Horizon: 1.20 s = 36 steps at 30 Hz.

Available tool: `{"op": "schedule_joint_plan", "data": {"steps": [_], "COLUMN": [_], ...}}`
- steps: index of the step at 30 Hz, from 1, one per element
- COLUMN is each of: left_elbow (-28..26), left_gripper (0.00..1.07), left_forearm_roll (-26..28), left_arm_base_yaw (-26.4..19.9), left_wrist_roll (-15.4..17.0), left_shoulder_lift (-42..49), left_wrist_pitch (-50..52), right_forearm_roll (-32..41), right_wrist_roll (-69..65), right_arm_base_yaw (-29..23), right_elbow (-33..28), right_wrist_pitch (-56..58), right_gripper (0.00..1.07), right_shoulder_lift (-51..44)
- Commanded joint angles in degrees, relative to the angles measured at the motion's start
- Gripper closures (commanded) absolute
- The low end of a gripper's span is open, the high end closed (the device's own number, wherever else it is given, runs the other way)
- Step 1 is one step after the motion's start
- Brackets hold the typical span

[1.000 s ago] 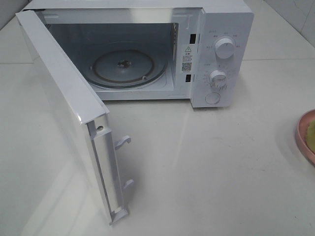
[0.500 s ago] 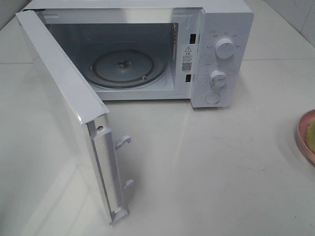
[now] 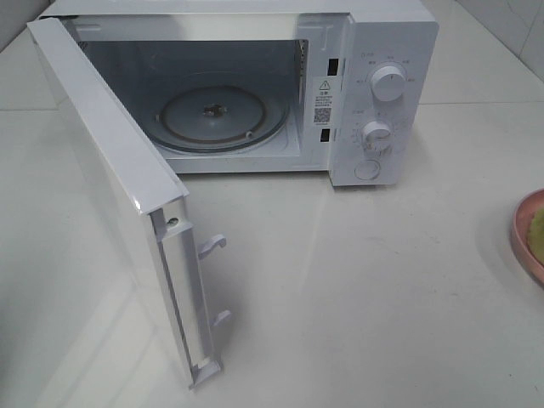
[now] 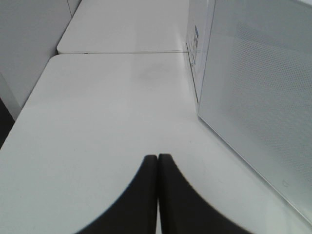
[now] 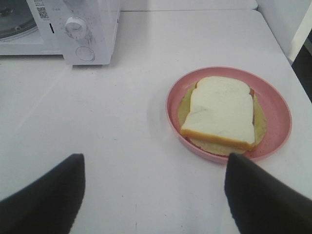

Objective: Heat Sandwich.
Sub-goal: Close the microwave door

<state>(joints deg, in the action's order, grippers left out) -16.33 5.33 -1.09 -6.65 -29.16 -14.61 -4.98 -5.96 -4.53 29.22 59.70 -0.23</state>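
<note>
left pincer [image 4: 158,195] pressed closed, empty, low over desk [image 4: 107,112]; right pincer [image 5: 153,195] spread wide, short of sandwich [image 5: 222,111].

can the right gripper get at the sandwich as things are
Probably yes: the right gripper is open, its fingers spread wide, and bare table lies between it and the sandwich on the pink plate. Nothing blocks the way.
</note>
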Motion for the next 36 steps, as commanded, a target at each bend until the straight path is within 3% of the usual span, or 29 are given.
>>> {"op": "schedule_joint_plan", "data": {"steps": [1,10,15,19,36], "left_elbow": [2.98,4.98,4.98,4.98,-0.34], "left_gripper": [1.06,1.06,1.06,1.06,1.06], "left_forearm_roll": [0.4,0.0,-4.13,-4.3,-4.47], "left_arm_base_yaw": [-0.06,1.2,5.33,8.42,18.74], "left_wrist_roll": [-1.95,-1.83,-1.83,-1.83,-1.83], "left_shoulder_lift": [-2.58,-14.5,-24.64,-30.77,-50.48], "left_wrist_pitch": [11.23,30.6,40.39,46.29,57.75], "right_forearm_roll": [-0.06,-0.06,-0.06,-0.06,-0.06], "right_wrist_roll": [0.46,0.46,0.46,0.46,0.46], "right_arm_base_yaw": [0.52,0.52,0.52,0.52,0.52], "right_elbow": [-0.17,-0.17,-0.17,-0.17,-0.17], "right_wrist_pitch": [-0.17,-0.17,-0.17,-0.17,-0.17], "right_gripper": [0.31,0.31,0.31,0.31,0.31], "right_shoulder_lift": [-1.49,-1.49,-1.49,-1.49,-1.49]}}
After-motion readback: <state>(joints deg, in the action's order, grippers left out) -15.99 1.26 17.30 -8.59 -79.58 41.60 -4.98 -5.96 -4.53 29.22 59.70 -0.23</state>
